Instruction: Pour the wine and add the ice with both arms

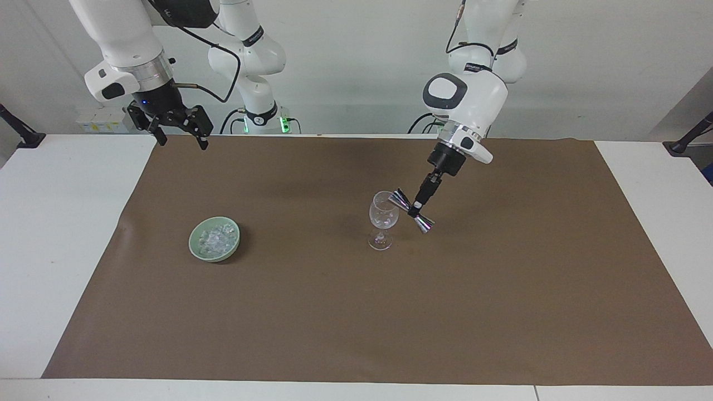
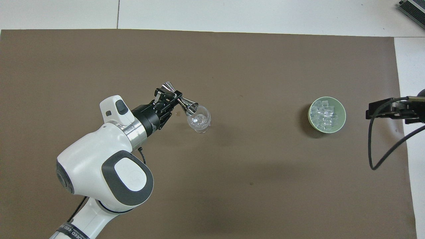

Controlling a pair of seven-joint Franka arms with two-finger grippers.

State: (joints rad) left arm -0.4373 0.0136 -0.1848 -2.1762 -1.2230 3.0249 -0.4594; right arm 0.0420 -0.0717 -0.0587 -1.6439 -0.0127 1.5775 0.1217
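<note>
In the facing view, a shiny double-ended metal measuring cup is seen clenched at its narrow waist by the left tool. The cup's long axis is tilted: its upper mouth is laid against the rim of the clear stemmed wine glass, and its other end points down and away, toward the left arm's end of the table. Taking the wine glass as landmark, the pale green round bowl is found well apart from it toward the right arm's end, at about the same nearness to the robots, and the small whitish glittery chunks of ice are heaped inside that bowl. The right tool is held high with its fingers spread and nothing between them, over the edge of the brown mat at the right arm's end; it waits.

In the overhead view, the same line is confirmed: the left tool is closed on the measuring cup, whose mouth overlaps the rim of the wine glass, so pouring is judged to be the step in hand. No ice can be told apart in the glass. The ice in the bowl is seen just beside the right tool, far from the left one, so the ice step is judged to fall to the right arm, by a reach toward the bowl and then across to the glass.
</note>
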